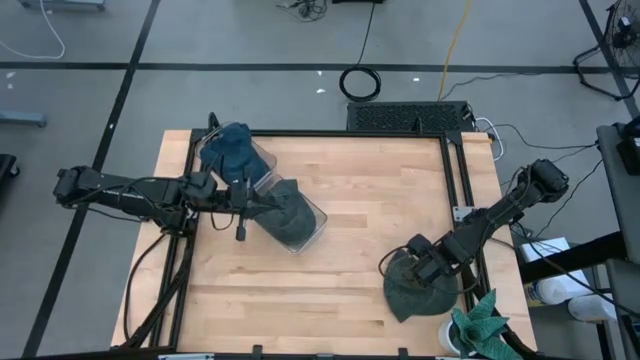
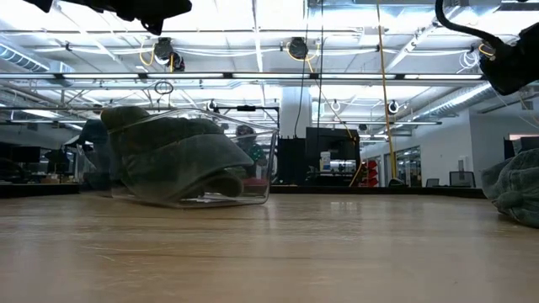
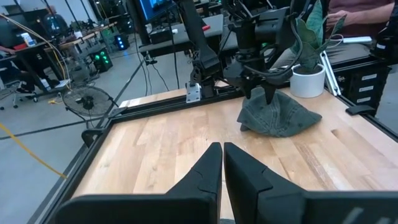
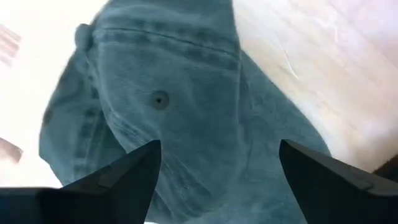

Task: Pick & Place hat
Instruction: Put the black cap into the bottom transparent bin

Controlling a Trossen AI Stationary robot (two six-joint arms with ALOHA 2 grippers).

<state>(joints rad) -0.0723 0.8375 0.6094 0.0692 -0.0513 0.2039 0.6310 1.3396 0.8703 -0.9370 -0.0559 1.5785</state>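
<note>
A dark grey-green hat (image 1: 415, 290) lies crown up on the wooden table near its near right corner, also seen in the left wrist view (image 3: 277, 115) and at the low view's right edge (image 2: 514, 194). My right gripper (image 4: 219, 149) points down right over its crown (image 4: 158, 99), open, one finger on each side. My left gripper (image 3: 222, 163) is shut and empty. It hangs level above a clear bin (image 1: 290, 215) that stands upright at the far left with another hat in it. My right gripper stands open over the top of the hat's crown (image 3: 267, 102), coming from above with its fingers pointing down. Whether the fingertips (image 3: 256, 93) touch the cloth, I cannot tell. The hat lies flat on the table.
A blue hat (image 1: 230, 150) sits in a second clear bin behind the first and a dark one (image 2: 177, 160) fills the first bin. A potted plant (image 1: 478, 325) stands off the near right corner. Black rails (image 1: 455, 180) edge the table. Bare wood (image 1: 350, 250) lies between bin and hat.
</note>
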